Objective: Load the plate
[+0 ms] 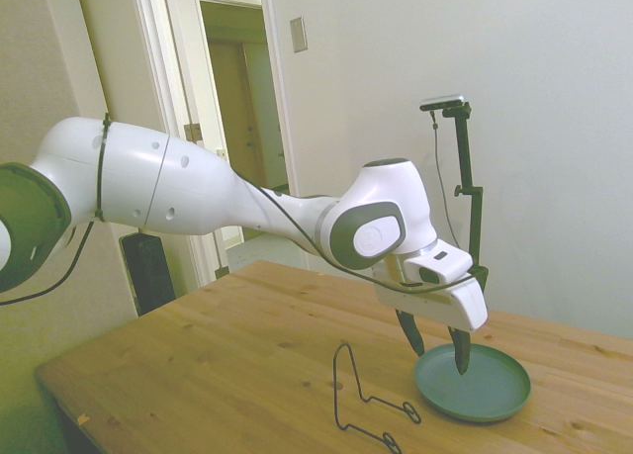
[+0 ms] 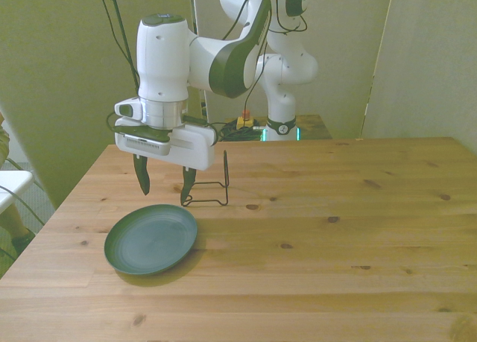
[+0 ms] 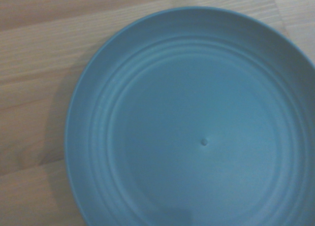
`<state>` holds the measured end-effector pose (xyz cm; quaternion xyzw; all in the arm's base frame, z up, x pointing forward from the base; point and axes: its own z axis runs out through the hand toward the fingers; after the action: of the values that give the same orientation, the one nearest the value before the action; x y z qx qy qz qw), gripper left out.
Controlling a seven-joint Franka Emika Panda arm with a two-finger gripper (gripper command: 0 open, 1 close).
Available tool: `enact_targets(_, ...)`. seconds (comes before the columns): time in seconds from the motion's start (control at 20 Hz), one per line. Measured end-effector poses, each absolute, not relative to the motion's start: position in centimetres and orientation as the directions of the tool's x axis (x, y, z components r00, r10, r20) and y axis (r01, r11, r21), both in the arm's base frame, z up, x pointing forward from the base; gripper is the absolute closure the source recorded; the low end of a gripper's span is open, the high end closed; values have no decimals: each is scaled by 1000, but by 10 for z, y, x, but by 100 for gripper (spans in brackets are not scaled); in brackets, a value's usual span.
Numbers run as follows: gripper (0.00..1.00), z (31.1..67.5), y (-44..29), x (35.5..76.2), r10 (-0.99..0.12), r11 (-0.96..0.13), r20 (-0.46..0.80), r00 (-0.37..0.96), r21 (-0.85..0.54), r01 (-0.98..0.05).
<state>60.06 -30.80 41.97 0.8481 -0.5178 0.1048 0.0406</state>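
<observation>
A teal plate (image 2: 150,239) lies flat on the wooden bench (image 2: 335,230), near its corner at the front view's left. The end effector (image 2: 163,184) hangs just above the plate's far rim, fingers spread wide and pointing down, holding nothing. A thin black wire stand (image 2: 212,185) sits upright just beside the plate. The wrist view shows the plate (image 3: 197,127) bare, with faint concentric rings.
</observation>
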Motion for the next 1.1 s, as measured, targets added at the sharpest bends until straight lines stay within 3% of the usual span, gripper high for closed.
enact_targets(0.45, 0, 404, -272, 623, -845, -505, 226, 484, -45, -862)
enact_targets(1.1, 0, 382, -250, 647, -856, -461, 268, 441, -13, -887)
